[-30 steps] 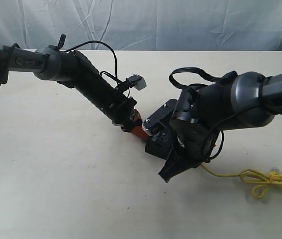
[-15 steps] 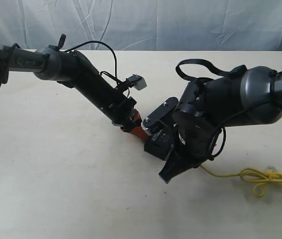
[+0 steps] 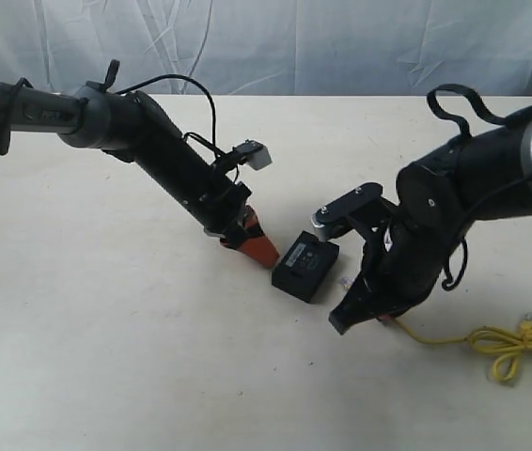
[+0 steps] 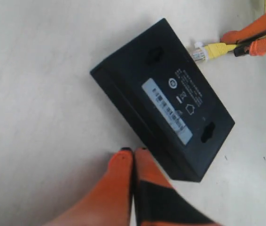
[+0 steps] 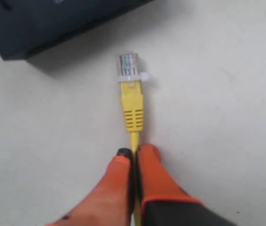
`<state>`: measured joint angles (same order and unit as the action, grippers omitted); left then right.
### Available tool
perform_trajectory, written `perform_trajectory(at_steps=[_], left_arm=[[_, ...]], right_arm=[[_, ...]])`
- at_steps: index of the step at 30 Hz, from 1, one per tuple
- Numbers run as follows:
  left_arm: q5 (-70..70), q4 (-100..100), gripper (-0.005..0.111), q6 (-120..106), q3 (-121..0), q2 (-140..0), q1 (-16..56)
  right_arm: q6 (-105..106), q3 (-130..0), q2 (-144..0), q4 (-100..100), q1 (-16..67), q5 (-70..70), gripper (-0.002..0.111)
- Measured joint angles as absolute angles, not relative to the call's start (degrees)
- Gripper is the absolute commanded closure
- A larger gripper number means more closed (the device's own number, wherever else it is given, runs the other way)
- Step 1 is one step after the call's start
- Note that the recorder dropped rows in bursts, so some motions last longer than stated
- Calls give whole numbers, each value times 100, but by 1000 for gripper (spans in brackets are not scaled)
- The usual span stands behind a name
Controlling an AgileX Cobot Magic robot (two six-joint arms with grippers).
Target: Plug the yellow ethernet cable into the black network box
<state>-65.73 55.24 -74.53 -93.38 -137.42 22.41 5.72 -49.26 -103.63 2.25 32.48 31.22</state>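
While the black network box (image 3: pixel 305 266) lies on the bench (image 3: pixel 106 357), its pale label (image 4: pixel 168 110) has print too tiny to read. Right fingers (image 5: pixel 159 176) pinch the yellow ethernet cable (image 5: pixel 134 110) behind its clear plug (image 5: pixel 129 63), just short of the box. Left fingers (image 4: pixel 119 188) sit pressed together beside it. Right arm (image 3: pixel 492 178) has backed off the box since earlier.

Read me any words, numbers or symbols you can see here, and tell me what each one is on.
Pale label strip on the black network box: rows of dark print, too blurred to read.
Small white marks beside that label: a round logo and a house-shaped outline show; the wording is too small to read.
Yellow ethernet cable: no text visible.
No text is legible enough to quote.
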Motion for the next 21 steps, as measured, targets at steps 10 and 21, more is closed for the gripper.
perform_trajectory(at_steps=[10, 21], left_arm=[[-6587, 5516, 107, -7331, -9338, -13742, 2095], [-6527, 5838, 107, -7331, -9338, -13742, 2117]], right_arm=[[1013, -4459, -10339, -67, 3168, 1747, 109], [1803, -4459, -10353, 184, 3168, 1513, 109]])
